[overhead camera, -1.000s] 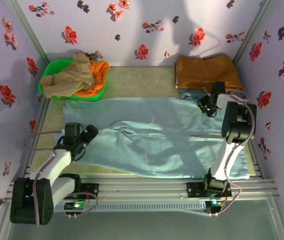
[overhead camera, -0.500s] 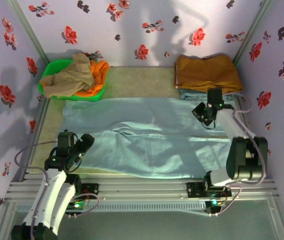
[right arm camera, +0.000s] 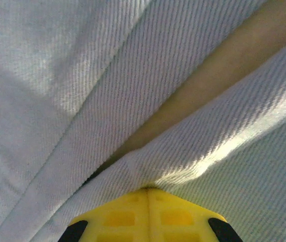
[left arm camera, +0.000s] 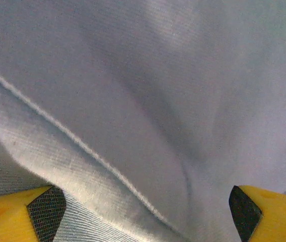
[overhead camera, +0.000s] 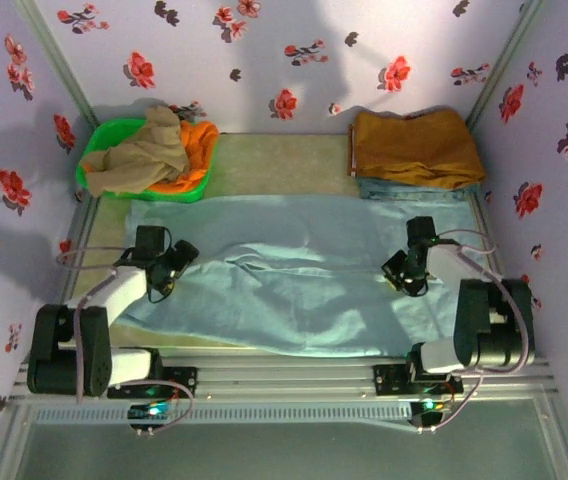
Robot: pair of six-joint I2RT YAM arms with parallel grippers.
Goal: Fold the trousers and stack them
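The top external camera is looking down from above and behind the arm bases. It is taking in the whole table from afar, with the bases lying at 6 o'clock and the back wall at 12.

The left wrist camera is facing down onto the trousers from very near, its yellow fingertips showing at 7 and 5 o'clock. The right wrist camera is sitting nearer still to the weave, its fingertips at 6 o'clock.

Both wrist views are sharing the trousers with the overhead view. There the left gripper is sitting at the cloth's 9 o'clock side and the right gripper at its 3 o'clock side.
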